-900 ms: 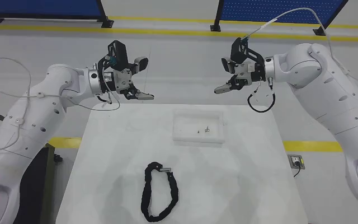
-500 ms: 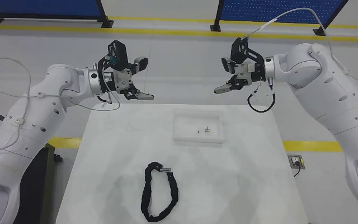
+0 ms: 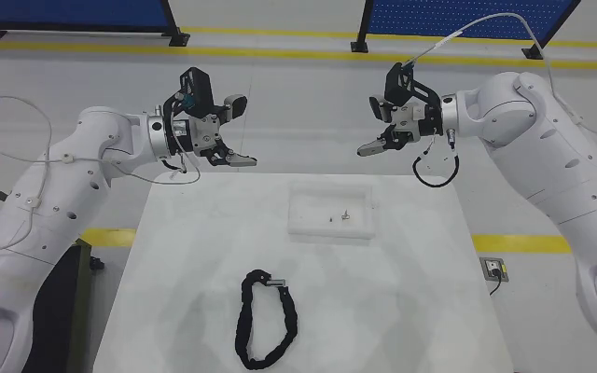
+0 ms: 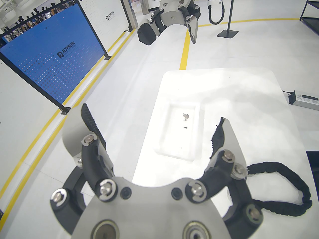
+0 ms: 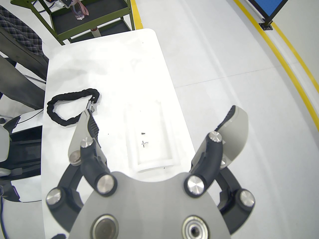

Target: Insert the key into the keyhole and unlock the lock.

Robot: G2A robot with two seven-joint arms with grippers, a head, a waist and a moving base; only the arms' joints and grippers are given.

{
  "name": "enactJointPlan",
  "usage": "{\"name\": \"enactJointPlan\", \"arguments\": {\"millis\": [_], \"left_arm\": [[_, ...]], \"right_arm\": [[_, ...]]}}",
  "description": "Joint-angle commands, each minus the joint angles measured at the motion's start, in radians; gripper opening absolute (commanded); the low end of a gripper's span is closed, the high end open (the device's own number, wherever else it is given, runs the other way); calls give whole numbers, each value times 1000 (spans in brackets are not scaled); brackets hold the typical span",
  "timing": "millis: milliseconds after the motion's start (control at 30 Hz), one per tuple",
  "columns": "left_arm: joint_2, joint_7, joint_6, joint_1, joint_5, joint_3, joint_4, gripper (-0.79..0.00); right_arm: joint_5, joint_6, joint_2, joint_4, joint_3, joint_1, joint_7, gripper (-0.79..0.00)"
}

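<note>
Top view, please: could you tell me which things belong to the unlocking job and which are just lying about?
Job in hand:
key, lying in the white tray
black chain lock
left tool and right tool, both open

Lying about:
small dark bit beside the key
green shelf cart

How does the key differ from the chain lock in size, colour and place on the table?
Size: the key is tiny; the chain lock is a large loop.
Colour: the key looks metallic grey; the chain lock is black with a metal end.
Place: the key lies inside the white tray toward the table's far side; the chain lock lies on the bare table, nearer the robot.
Both lie flat, with nothing holding them.
</note>
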Motion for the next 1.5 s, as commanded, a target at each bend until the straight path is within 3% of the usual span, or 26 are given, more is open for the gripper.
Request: {"name": "enactJointPlan", "arguments": {"millis": [0, 833, 1167, 1300, 1467], "left_arm": [[0, 0, 0, 0, 0, 0, 0, -1], [0, 1, 0, 0, 0, 0, 0, 0], [39, -30, 30, 95, 45, -83, -37, 0], [52, -28, 16, 124, 56, -120, -54, 0], [60, -28, 10, 155, 56, -155, -75, 0]], "right_arm": [[0, 0, 0, 0, 0, 0, 0, 0], [-3, 9, 0, 4, 0, -4, -3, 0], [-125, 47, 8, 3, 28, -79, -88, 0], [-126, 86, 5, -4, 14, -112, -47, 0], [-32, 211, -8, -22, -13, -150, 65, 0]]}}
